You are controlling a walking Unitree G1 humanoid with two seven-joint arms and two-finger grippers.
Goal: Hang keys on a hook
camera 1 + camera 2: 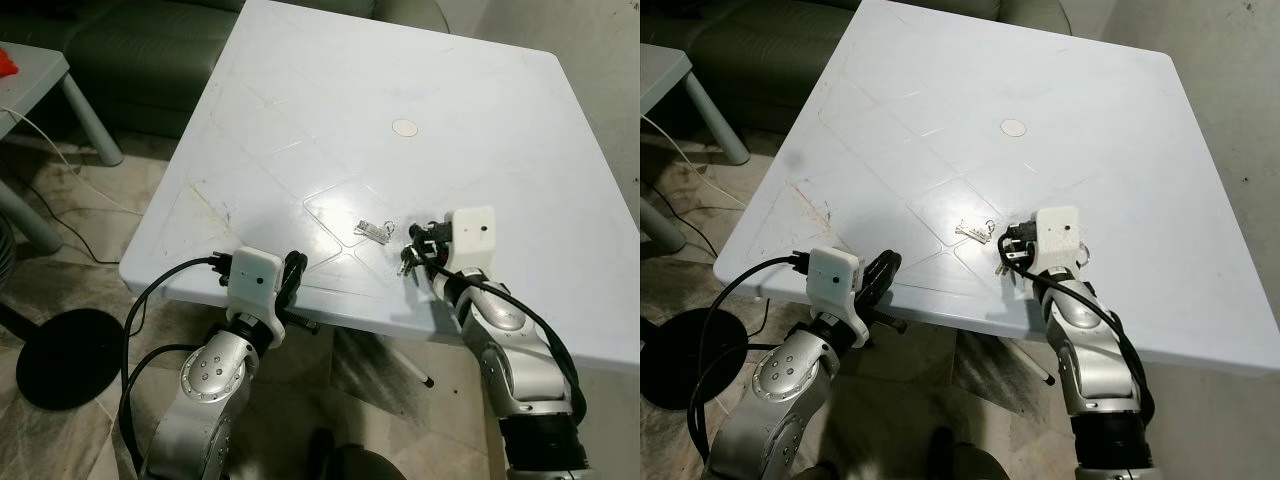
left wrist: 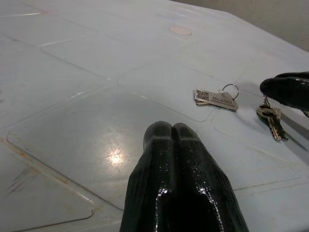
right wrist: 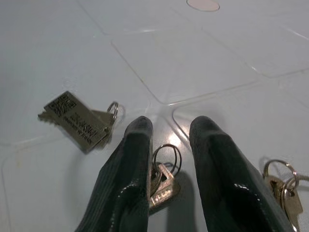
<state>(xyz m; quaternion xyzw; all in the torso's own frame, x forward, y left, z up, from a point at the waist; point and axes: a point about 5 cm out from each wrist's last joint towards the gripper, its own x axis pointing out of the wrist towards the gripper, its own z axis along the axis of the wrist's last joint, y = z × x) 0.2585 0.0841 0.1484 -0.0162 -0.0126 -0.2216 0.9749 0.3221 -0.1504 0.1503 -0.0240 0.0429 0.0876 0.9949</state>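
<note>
your right hand (image 3: 169, 133) sits low over the near part of the pale bench (image 1: 300, 120), its fingers parted with a bunch of keys (image 3: 161, 179) lying between them on the surface, not gripped. a tagged key set (image 3: 79, 121) lies just beside it toward the left, and another ring of keys (image 3: 282, 186) lies on its other side. your left hand (image 2: 172, 133) rests at the bench's near edge, fingers pressed together and holding nothing.

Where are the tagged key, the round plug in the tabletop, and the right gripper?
tagged key (image 3: 77, 121), right wrist view, on its label.
round plug (image 1: 404, 127), left eye view, its centre.
right gripper (image 3: 169, 133), right wrist view, between its fingers.
</note>
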